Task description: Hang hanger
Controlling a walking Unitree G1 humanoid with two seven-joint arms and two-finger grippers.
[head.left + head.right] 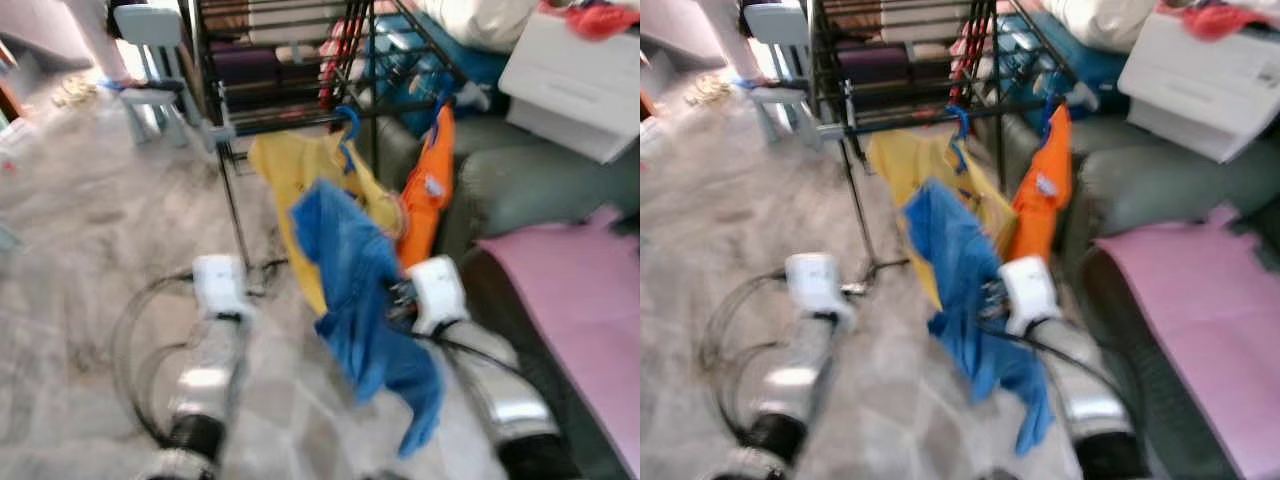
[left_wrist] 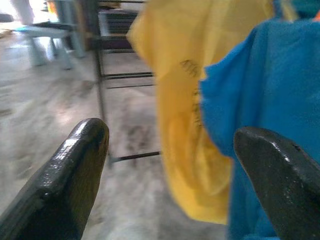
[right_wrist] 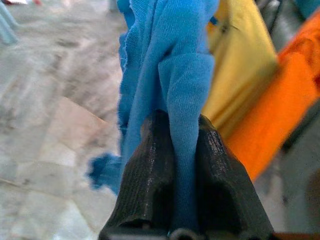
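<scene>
A blue garment (image 1: 360, 290) hangs from my right gripper (image 3: 184, 150), whose two black fingers are shut on a fold of the cloth. It dangles in front of a black drying rack (image 1: 290, 115). On the rack's lower rail, a blue hanger hook (image 1: 348, 125) carries a yellow garment (image 1: 290, 170). An orange garment (image 1: 430, 195) hangs to its right. My left gripper (image 2: 170, 150) is open with nothing between its fingers, low and left of the blue and yellow cloth. Whether the blue garment is on a hanger is hidden.
A grey sofa (image 1: 520, 180) with a pink cloth (image 1: 580, 290) and a white box (image 1: 575, 80) stands at the right. A pale stool (image 1: 155, 60) is at the back left. Black cables (image 1: 130, 340) loop over the marble floor.
</scene>
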